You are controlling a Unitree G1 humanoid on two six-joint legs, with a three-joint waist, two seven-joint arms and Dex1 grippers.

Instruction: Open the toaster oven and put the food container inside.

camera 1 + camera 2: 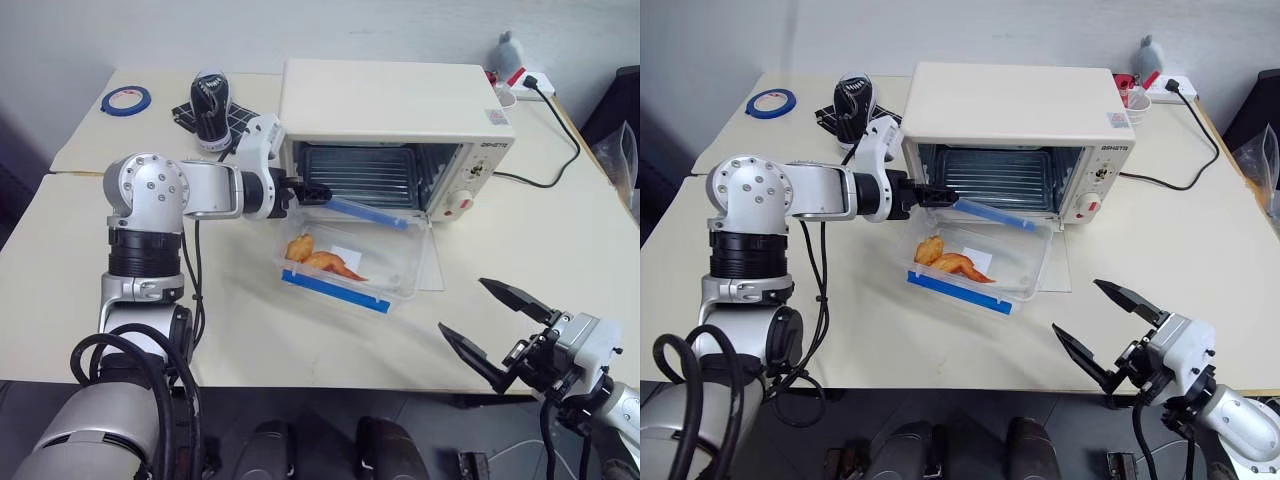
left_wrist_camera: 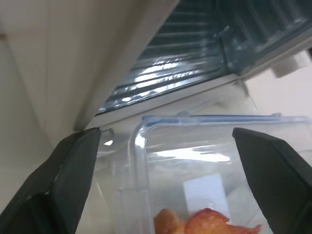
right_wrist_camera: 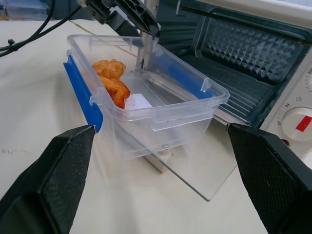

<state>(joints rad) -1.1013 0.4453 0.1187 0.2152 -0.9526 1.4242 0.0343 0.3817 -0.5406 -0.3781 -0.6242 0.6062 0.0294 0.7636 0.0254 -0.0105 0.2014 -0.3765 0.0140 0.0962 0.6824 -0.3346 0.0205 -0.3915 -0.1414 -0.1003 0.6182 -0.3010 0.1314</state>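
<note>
The cream toaster oven (image 1: 390,100) stands at the back of the table with its glass door (image 1: 432,265) dropped flat and the rack inside showing. The clear food container (image 1: 345,262), with blue clips and orange food pieces, rests on that door just outside the oven mouth. My left gripper (image 1: 315,192) is open at the container's far left corner. In the left wrist view its fingers (image 2: 68,175) stand wide on either side of that corner without touching it. My right gripper (image 1: 490,320) hangs open near the table's front right edge, pointing at the container (image 3: 146,92) from a distance.
A blue tape roll (image 1: 126,99) and a black object on a dark mat (image 1: 210,105) lie at the back left. A power strip (image 1: 525,85) and black cord (image 1: 560,140) run behind and to the right of the oven. A plastic bag (image 1: 622,150) sits at the right edge.
</note>
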